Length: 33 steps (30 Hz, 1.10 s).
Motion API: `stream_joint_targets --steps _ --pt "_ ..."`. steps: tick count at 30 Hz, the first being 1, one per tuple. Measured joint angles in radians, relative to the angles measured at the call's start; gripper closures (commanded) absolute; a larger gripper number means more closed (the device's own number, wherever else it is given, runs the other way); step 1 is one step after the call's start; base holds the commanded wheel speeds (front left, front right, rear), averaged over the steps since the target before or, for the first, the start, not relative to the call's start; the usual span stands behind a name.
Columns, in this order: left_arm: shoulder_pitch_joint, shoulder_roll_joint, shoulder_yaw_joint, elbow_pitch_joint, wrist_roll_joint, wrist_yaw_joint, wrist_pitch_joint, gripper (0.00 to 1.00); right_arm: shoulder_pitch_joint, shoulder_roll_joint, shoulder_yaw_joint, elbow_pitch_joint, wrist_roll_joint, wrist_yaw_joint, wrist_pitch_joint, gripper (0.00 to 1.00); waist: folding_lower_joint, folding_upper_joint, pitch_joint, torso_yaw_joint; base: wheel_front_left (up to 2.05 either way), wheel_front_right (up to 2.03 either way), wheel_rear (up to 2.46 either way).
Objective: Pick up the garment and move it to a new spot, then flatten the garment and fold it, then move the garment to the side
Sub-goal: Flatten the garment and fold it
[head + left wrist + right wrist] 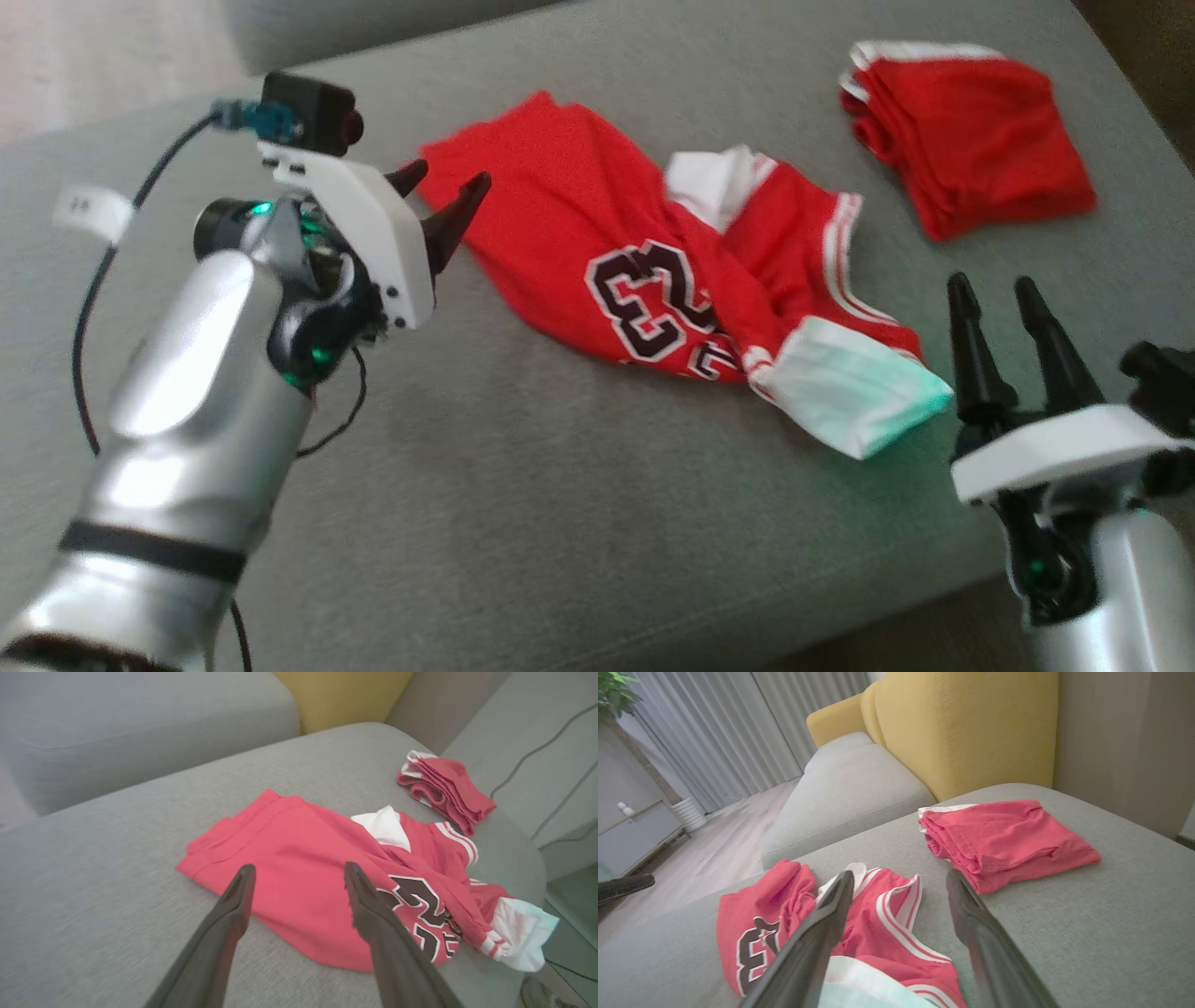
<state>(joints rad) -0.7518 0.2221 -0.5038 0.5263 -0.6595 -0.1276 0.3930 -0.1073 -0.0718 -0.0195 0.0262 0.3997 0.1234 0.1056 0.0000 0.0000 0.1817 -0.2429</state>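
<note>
The garment is a red jersey with white trim and dark numbers, lying crumpled across the middle of the grey cushion; it also shows in the left wrist view and the right wrist view. My left gripper hovers open at the jersey's left end, fingers pointing at its red hem, nothing between them. My right gripper stands open just right of the jersey's white-trimmed end, empty, above the cloth.
A folded red garment lies at the cushion's far right, seen also from the right wrist. A yellow backrest and a second grey cushion stand behind. A black cable loops beside my left arm.
</note>
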Motion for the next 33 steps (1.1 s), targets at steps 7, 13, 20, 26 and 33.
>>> stream_joint_targets --steps 7,13,20,26,33 --pt "-0.134 0.000 -0.098 0.168 -0.148 0.000 0.084 0.00 -0.092 0.004 0.069 0.079 0.025 0.000 -0.077 0.00 0.0000 0.0000 0.086 -0.100 0.00 0.00 0.00" --pt "-0.187 -0.006 -0.170 0.273 -0.213 0.000 0.113 0.00 -0.122 0.009 0.105 0.131 0.042 0.000 -0.121 0.00 0.0000 0.0000 0.142 -0.171 0.00 0.00 0.00" --pt "-0.234 -0.002 -0.285 0.350 -0.213 -0.003 0.132 1.00 -0.134 0.012 0.112 0.174 0.049 0.000 -0.141 0.00 0.0000 0.0000 0.158 -0.196 0.00 0.00 0.00" --pt "-0.234 -0.003 -0.320 0.343 -0.265 -0.003 0.049 1.00 -0.134 0.011 0.106 0.181 0.028 0.000 -0.142 0.00 0.0000 0.0000 0.131 -0.167 0.00 0.00 0.00" --pt "-0.215 0.006 -0.406 0.230 -0.367 -0.003 0.008 1.00 -0.123 -0.008 0.087 0.164 -0.003 0.000 -0.108 0.00 0.0000 0.0000 0.055 -0.089 0.00 0.00 0.00"
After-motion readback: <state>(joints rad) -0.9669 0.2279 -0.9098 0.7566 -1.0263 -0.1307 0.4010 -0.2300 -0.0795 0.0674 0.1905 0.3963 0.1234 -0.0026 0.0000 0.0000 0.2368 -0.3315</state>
